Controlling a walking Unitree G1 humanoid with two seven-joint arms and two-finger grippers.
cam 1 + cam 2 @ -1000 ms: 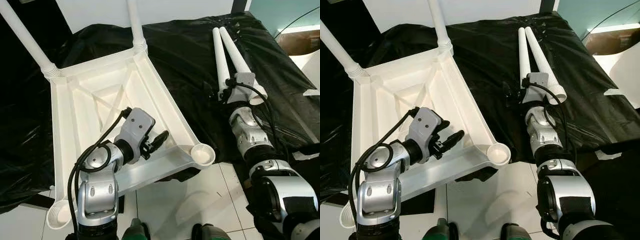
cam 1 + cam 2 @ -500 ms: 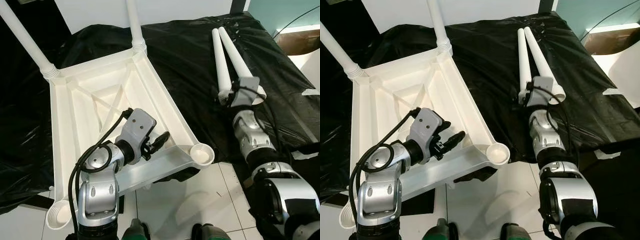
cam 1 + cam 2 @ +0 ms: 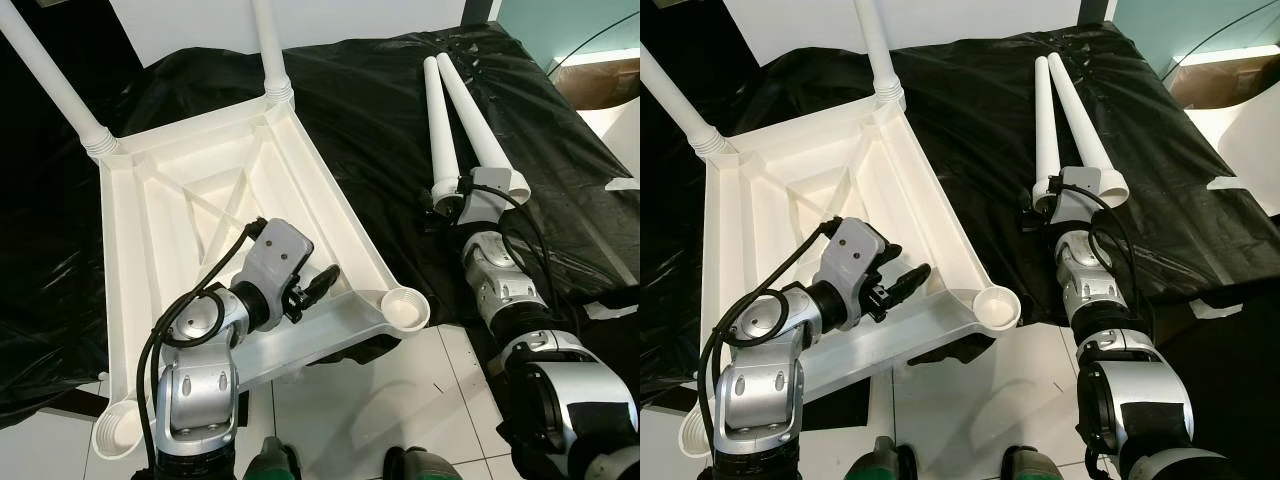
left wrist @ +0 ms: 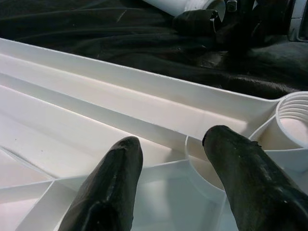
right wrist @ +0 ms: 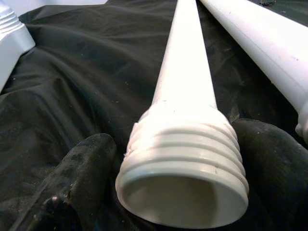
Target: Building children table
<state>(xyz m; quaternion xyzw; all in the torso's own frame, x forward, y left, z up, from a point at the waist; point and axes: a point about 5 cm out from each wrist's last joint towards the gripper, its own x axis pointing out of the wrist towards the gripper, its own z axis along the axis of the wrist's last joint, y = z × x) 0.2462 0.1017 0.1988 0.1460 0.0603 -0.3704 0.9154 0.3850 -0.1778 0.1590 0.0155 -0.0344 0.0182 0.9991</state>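
The white table point(image 3: 230, 190) lay upside down on a black sheet point(image 3: 360, 110) over a white tile floor point(image 3: 350, 400), the left gripper point(image 3: 322, 280) open inside it, the right gripper point(image 5: 178, 159) open around the threaded end of a loose leg point(image 3: 440, 125).

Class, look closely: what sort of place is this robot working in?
Probably an indoor room set up as an assembly spot: a white tiled floor, black plastic sheeting spread as a work surface, and an upturned white table top with loose legs.
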